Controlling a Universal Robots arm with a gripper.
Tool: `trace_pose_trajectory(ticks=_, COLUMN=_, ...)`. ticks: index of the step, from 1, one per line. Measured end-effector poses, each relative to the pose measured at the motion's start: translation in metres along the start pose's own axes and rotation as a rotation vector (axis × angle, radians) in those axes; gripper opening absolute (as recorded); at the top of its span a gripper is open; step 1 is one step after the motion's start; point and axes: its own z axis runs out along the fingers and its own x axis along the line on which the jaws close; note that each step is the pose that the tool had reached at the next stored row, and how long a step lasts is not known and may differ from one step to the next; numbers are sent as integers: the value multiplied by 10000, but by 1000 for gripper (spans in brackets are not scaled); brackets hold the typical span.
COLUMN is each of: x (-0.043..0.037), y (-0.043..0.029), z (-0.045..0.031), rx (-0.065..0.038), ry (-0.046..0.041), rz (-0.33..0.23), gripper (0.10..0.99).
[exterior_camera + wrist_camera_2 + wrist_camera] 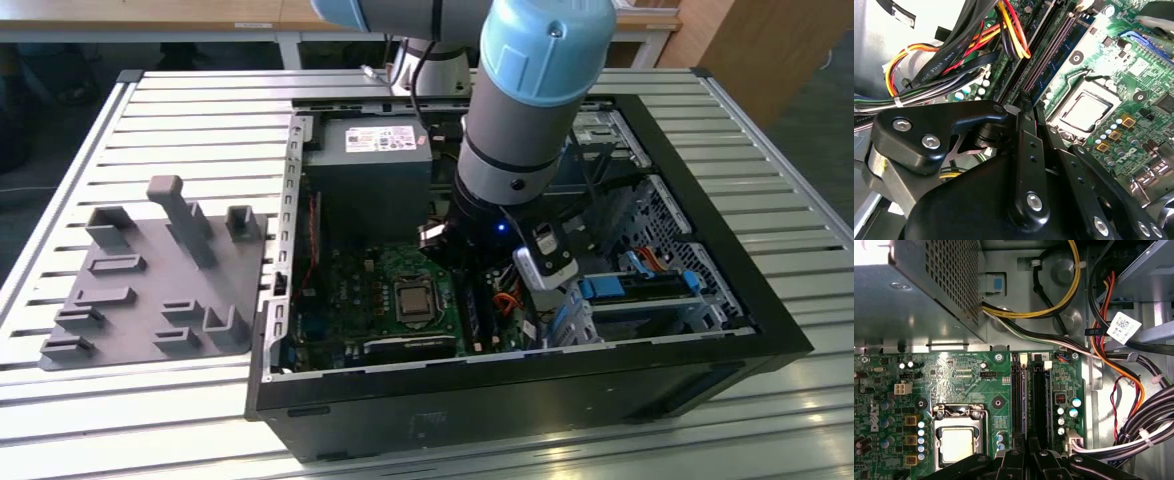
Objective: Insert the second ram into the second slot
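Slatted table [200, 110] carries open computer case [534, 392], grey fixture plate [140, 327], possibly plastic.

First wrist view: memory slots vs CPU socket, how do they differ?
Shape: the memory slots are long, narrow strips; the CPU socket is squarish.
Colour: the memory slots are black; the CPU socket has a silver metal frame around a pale centre.
Count: the memory slots run side by side in parallel; the CPU socket stands alone.
Shared: both sit on the green motherboard.
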Motion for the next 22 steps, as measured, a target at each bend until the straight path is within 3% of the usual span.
trace_pose_trajectory(ticks=22, x=-8, y=16, z=0, rx=52, ry=8, rz=-128, gripper=141)
